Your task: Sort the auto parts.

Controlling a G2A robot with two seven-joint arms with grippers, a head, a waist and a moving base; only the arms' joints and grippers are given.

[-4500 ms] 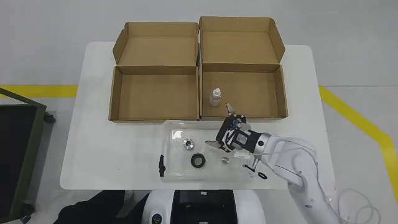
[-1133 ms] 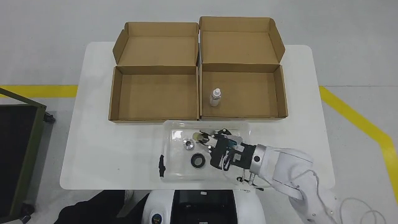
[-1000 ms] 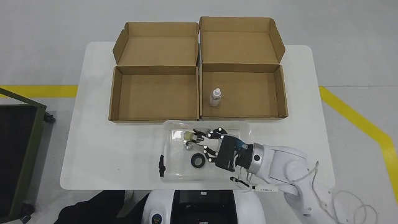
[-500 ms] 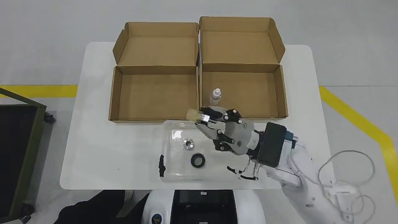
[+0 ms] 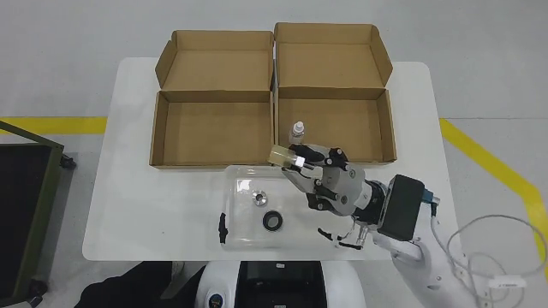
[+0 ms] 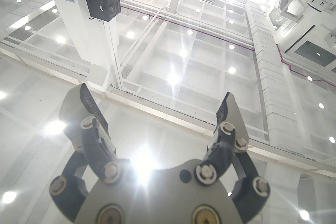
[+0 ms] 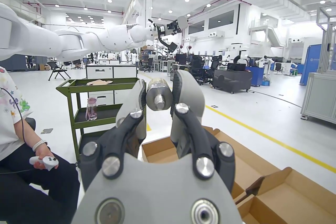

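Auto parts lie nearest us in the clear tray (image 5: 242,180) at the front of the white worktop (image 5: 128,205): a black ring (image 5: 273,219) and, just beyond it but apart from it, a flanged metal piece (image 5: 259,197). Over the tray's far rim we find the right gripper (image 5: 289,157) clenched on a metal cylinder (image 5: 279,154), held above the spot where the two boxes' front walls meet. In the right wrist view its fingers (image 7: 183,93) press the cylinder's round sides, and a stubby end faces the camera. Beyond it sit the left cardboard box (image 5: 212,133) and the right cardboard box (image 5: 342,128), side by side and touching, lids folded back. In the right one we see a small white bottle-shaped part (image 5: 296,132) upright near the wall next to the left box. The left gripper (image 6: 157,101) points up at the ceiling with its fingers spread wide.
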